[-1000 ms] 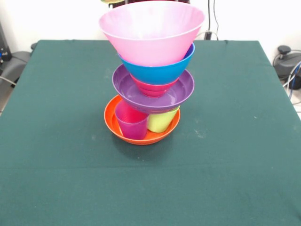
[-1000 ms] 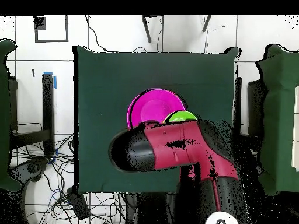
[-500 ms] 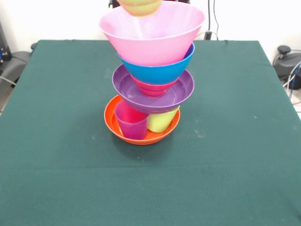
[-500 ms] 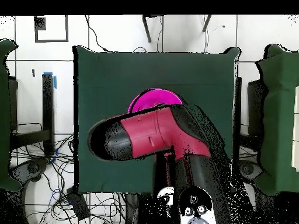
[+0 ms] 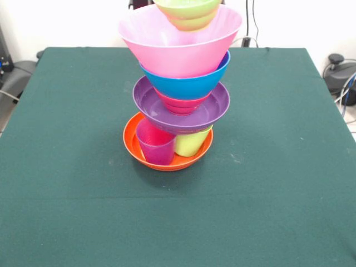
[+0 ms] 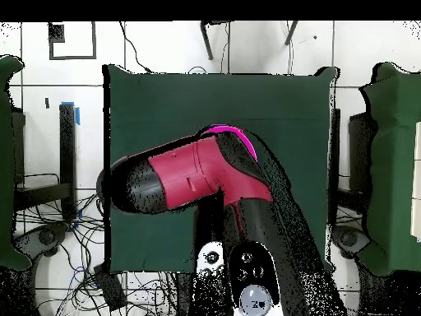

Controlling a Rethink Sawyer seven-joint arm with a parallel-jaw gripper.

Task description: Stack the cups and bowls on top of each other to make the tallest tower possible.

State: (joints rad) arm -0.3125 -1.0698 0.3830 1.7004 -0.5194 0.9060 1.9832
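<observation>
Where the front view faces the desk [image 5: 67,211], the tower [image 5: 179,89] stands mid-desk: orange bowl [image 5: 133,146], cups, purple, blue and pink bowls, green bowl [image 5: 188,11] topmost (cut off). Overhead, the arm [image 6: 197,173] covers nearly everything; jaws' state untellable.

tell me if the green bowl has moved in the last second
Yes. The green bowl has come down from the top edge of the front view, against the unmoved pink bowl, and now hangs high at its opening.

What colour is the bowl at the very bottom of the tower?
Orange: the bottom bowl shows best in the front view.
</observation>
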